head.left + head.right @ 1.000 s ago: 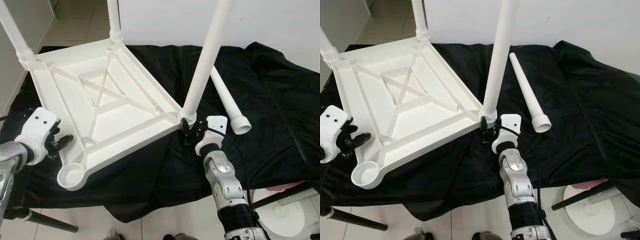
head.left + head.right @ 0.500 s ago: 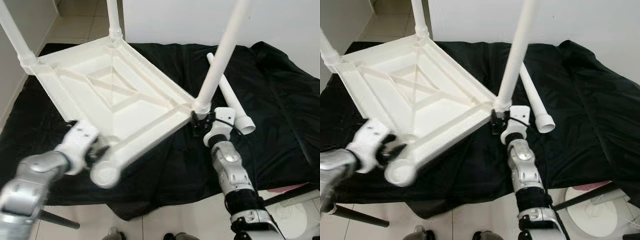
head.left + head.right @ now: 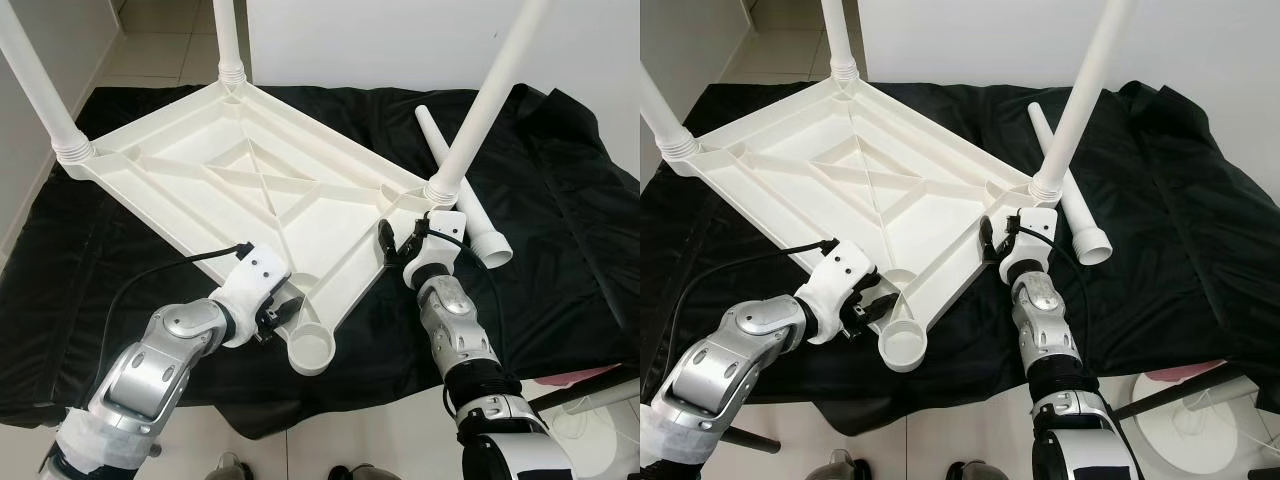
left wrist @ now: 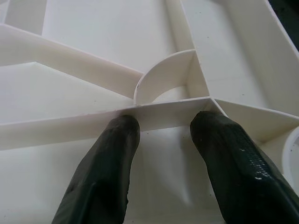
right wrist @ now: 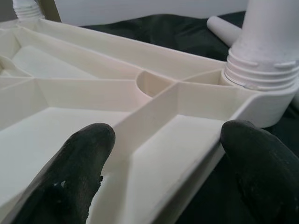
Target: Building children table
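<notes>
A white plastic table top [image 3: 250, 180] lies upside down on a black cloth, with three white legs screwed in and standing up. The nearest of them [image 3: 490, 95] rises at the right corner. A fourth leg [image 3: 478, 225] lies loose on the cloth just beyond it. The near corner has an empty round socket [image 3: 310, 350]. My left gripper [image 3: 278, 315] is beside that socket, open, fingertips [image 4: 124, 126] resting against an inner rib. My right gripper [image 3: 400, 235] is open astride the rim below the right leg's base [image 5: 261, 70], one finger inside and one outside.
The black cloth [image 3: 570, 200] covers a low platform and hangs over its front edge. Tiled floor lies in front, with a white round base [image 3: 1180, 420] and a dark bar at the lower right. A white wall stands behind.
The table top has swung round, so its empty socket corner sits nearer the middle. My left arm has come in from the far left to that corner. The right gripper stayed at the leg's base.
</notes>
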